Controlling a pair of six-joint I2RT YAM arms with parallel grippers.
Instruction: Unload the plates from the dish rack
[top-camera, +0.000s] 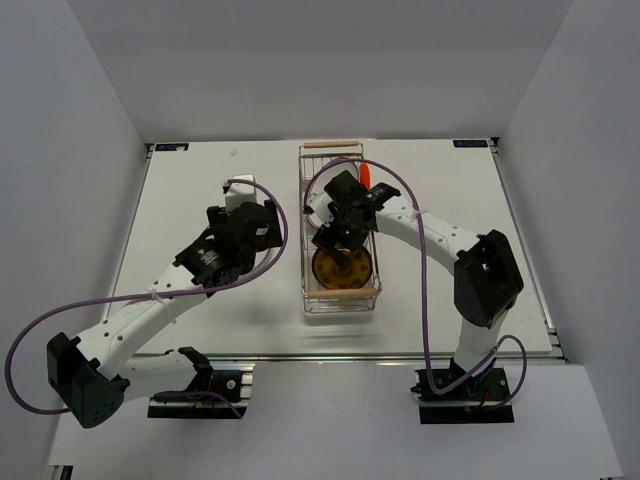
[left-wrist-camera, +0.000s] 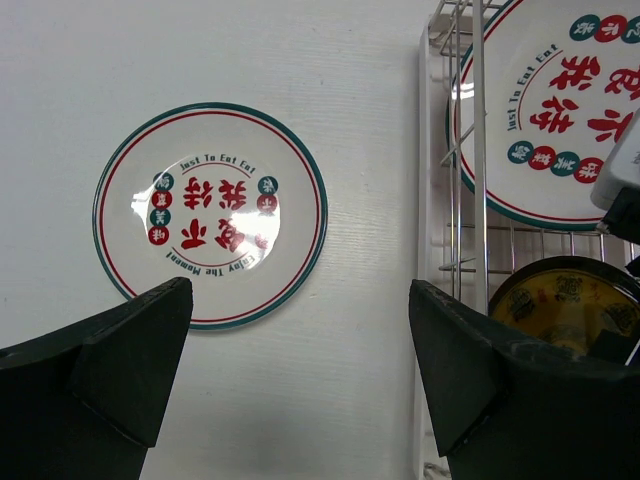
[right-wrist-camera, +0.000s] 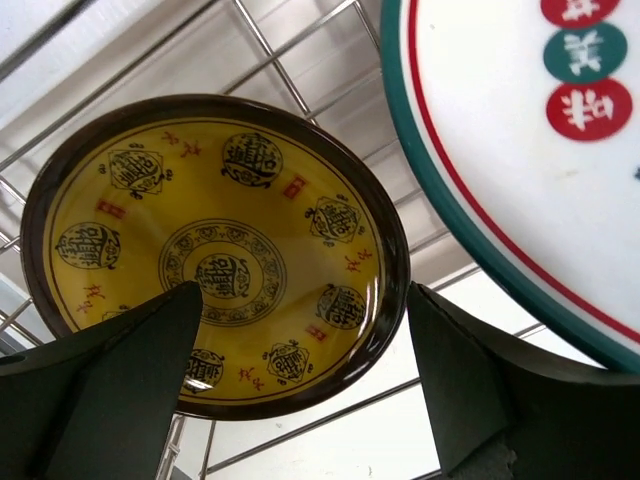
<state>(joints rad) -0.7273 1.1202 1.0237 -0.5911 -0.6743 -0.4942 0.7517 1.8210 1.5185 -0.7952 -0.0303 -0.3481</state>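
- Snag risk: the right gripper (right-wrist-camera: 300, 385) hangs over the round yellow-brown patterned plate (right-wrist-camera: 215, 255), which lies face-up near the near end of the long silver wire dish rack (top-camera: 303, 190). A finger could catch a wire going down and drag or lift the rack.
- Slip risk: the plate's rim looks glossy and shallow, so an edge pinch may let go and drop it on the wires.
- Knock risk: the white round plate with green rim and red characters (right-wrist-camera: 520, 130) sits just beside the yellow one in the rack, and a wide finger could hit it.
- Clash risk: the left arm (top-camera: 150, 310) is near the rack's left wall, so a plate carried out that way may clip it.
- The right arm (top-camera: 440, 235) reaches in from the right with its elbow bent and wrist aimed down at mid-rack. Its jaws are spread wide and hold nothing.
- The left gripper (left-wrist-camera: 300, 375) sits high over the white table (left-wrist-camera: 300, 60), just left of the rack, with jaws wide apart and empty.
- A second green-rimmed white plate (left-wrist-camera: 210, 215) lies flat on the table ahead of the left jaws, apart from the rack.
- An orange-red plate (top-camera: 366, 175) sits at the far end of the rack.
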